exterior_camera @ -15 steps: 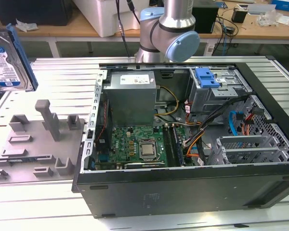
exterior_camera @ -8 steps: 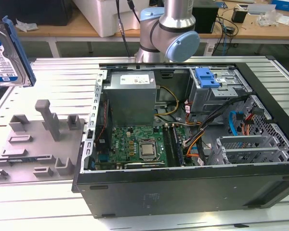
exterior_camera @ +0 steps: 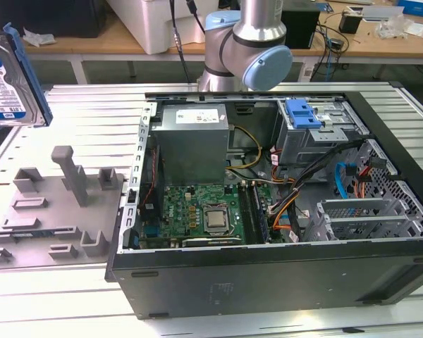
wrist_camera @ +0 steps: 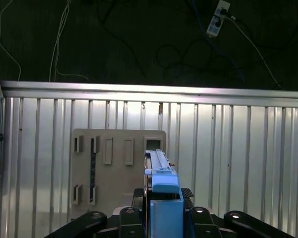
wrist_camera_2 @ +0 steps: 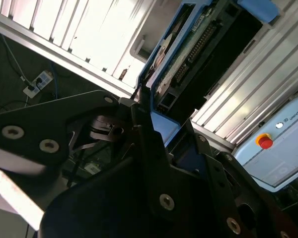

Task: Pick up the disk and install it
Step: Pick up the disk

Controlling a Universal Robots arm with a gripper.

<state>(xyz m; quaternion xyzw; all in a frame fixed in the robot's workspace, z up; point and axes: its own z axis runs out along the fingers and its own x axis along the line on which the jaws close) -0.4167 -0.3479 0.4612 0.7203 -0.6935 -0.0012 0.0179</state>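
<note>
My gripper (wrist_camera: 164,215) is closed on the disk (wrist_camera: 158,161), gripping its blue carrier from both sides, as far as I can tell. The disk is held up at the exterior view's far left, near the grey fixture plate (exterior_camera: 56,211), well apart from the open computer case (exterior_camera: 268,282).

The arm (exterior_camera: 248,42) stands upright, its end effector (wrist_camera: 164,212) clamped on the disk (wrist_camera: 159,166) held edgewise.

The computer case (exterior_camera: 268,289) is matt black sheet metal; inside it, the drive cage (exterior_camera: 331,135) is bare grey metal topped by a smooth blue plastic bracket (exterior_camera: 303,113). Beside the case, the ribbed table (exterior_camera: 77,105) is dull silvery metal, and the tray (exterior_camera: 56,220) on it is matt grey plastic. The disk (exterior_camera: 3,79) shows silver metal, a glossy label and a blue plastic frame.
</note>
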